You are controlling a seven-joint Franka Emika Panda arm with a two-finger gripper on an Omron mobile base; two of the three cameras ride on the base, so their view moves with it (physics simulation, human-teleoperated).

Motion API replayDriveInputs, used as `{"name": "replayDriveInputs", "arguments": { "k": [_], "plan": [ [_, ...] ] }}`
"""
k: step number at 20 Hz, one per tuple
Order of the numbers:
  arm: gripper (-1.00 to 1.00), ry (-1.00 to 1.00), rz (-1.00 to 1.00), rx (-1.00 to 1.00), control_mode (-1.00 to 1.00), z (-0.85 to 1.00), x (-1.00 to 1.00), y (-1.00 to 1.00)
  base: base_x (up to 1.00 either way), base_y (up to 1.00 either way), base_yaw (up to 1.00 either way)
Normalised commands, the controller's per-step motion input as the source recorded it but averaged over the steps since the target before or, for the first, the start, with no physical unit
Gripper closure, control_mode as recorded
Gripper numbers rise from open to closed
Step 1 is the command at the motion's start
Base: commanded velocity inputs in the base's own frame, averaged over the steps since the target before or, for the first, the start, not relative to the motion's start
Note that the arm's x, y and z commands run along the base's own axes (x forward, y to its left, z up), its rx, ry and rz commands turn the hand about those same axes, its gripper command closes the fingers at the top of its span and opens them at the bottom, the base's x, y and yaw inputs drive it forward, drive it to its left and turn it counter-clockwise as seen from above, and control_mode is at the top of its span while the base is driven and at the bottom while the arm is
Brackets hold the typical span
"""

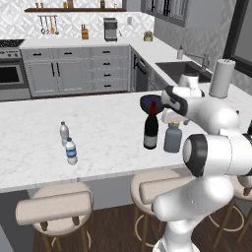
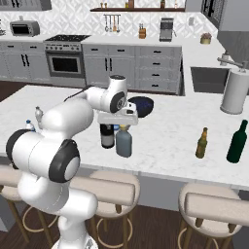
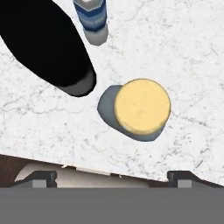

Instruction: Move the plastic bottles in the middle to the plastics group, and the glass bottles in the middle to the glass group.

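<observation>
Grey-blue bottle [image 3: 140,109] stands upright on the marble surface [image 1: 108,133], just beside the wine bottle [image 1: 151,130] at its 3 o'clock. The tool [image 3: 112,177] hovers directly above it, jaws spread wide, gripping nothing.

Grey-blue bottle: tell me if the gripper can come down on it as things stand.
Probably yes. The open gripper hangs above the grey-blue bottle, whose yellow top faces the hand with nothing over it. The wine bottle stands close beside it, so one finger has little room on that side.
</observation>
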Motion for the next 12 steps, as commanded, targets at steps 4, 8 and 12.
{"name": "replayDriveInputs", "arguments": {
  "k": [4, 8, 12],
  "plan": [
    [-1.00, 0.00, 0.02, 0.00, -1.00, -0.07, 0.19, -0.01, 0.00, 0.00, 0.00],
    [-1.00, 0.00, 0.02, 0.00, -1.00, -0.10, 0.11, -0.04, 0.00, 0.00, 0.00],
    [-1.00, 0.00, 0.03, 0.00, -1.00, -0.08, 0.12, -0.10, 0.00, 0.00, 0.00]
  ]
}}
